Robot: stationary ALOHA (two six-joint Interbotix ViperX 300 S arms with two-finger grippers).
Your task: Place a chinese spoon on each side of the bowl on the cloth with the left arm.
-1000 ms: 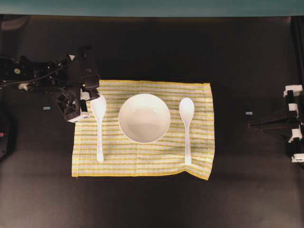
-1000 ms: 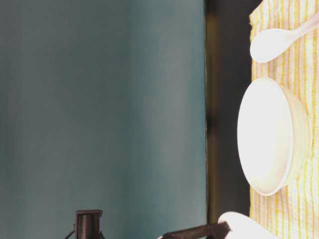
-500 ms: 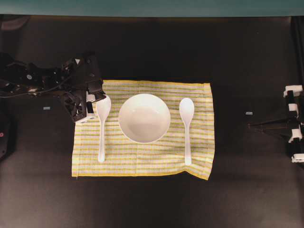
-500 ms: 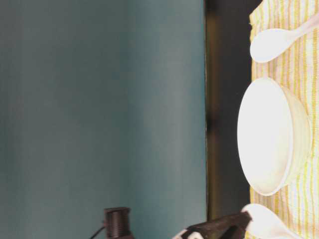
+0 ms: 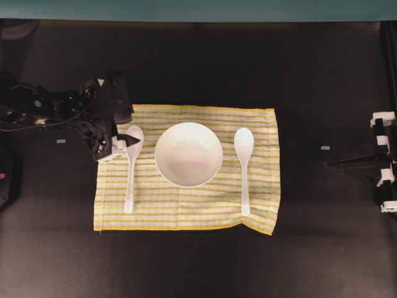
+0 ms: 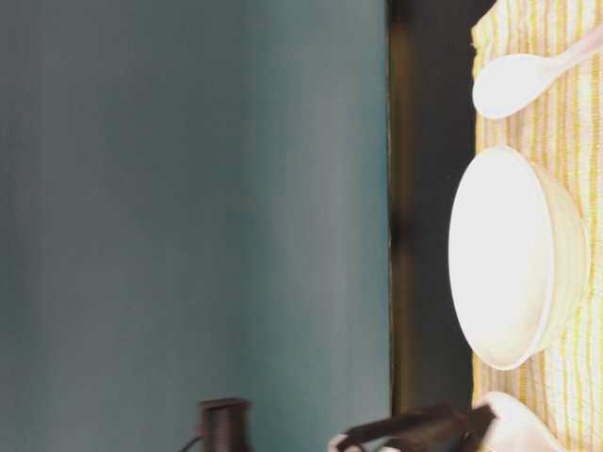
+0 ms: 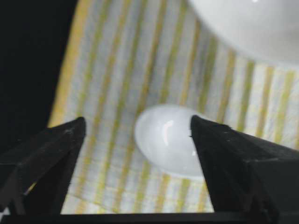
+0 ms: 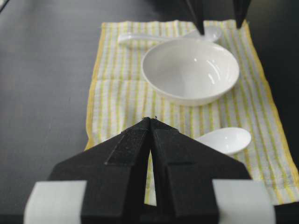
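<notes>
Flanking the bowl [image 5: 188, 154] on the cloth [image 5: 186, 211], 2 unmarked spoons lie; left pincer [image 5: 121, 141] apart, right pincer [image 8: 150, 122] together.

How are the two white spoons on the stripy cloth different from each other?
The white ceramic spoon left of the bowl has the left tool open around its scoop; the white ceramic spoon right of the bowl has nothing near it. The left spoon leans slightly; the right one lies straighter. Both lie on the yellow-striped cloth beside the round white bowl, scoops pointing the same way.
</notes>
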